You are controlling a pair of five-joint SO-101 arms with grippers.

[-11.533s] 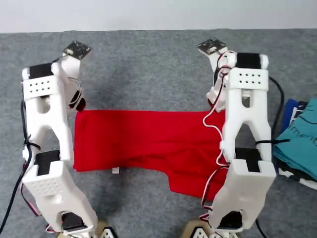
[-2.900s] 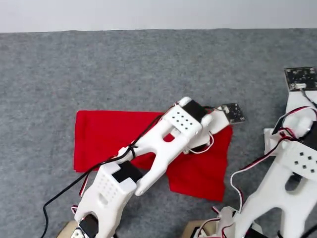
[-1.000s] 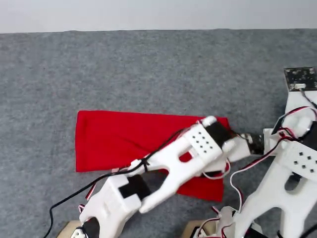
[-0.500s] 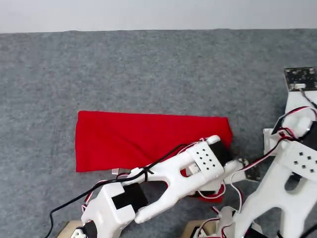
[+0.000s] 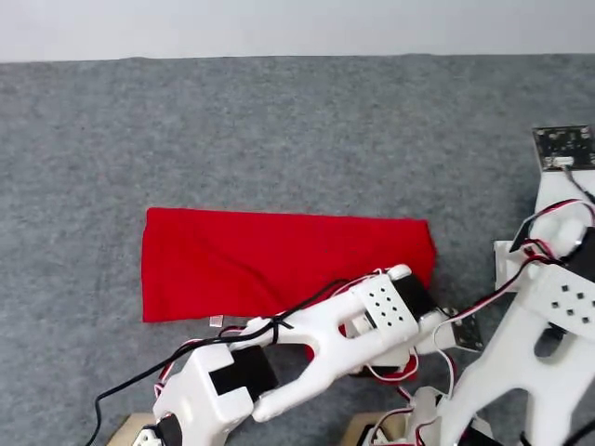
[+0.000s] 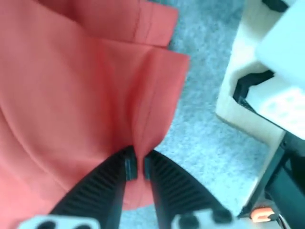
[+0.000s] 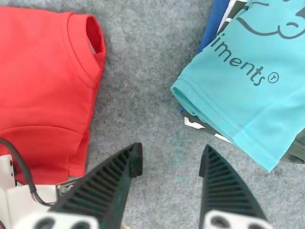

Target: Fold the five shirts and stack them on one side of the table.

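Observation:
A red shirt [image 5: 279, 262] lies flat in the middle of the grey table, folded into a long band. My left arm [image 5: 381, 311] stretches across its near right corner. In the left wrist view my left gripper [image 6: 136, 168] is shut on a raised fold of the red shirt [image 6: 71, 95] near a sleeve hem. My right gripper [image 7: 171, 155] hangs open over bare table, with the red shirt's collar end [image 7: 47, 81] on one side. On its other side lies a teal shirt [image 7: 248, 71] on top of a stack.
The right arm [image 5: 548, 316] stands at the table's right edge, and its wooden base [image 6: 248, 95] is close to the left gripper. Dark and white garments [image 7: 209, 129] peek out under the teal shirt. Grey table [image 5: 279, 130] stretches behind the red shirt.
My left arm swung from the shirt's far left corner to its near right corner. The loose red flap that stuck out at the front right is now mostly under the arm. The right arm moved to the table's right edge.

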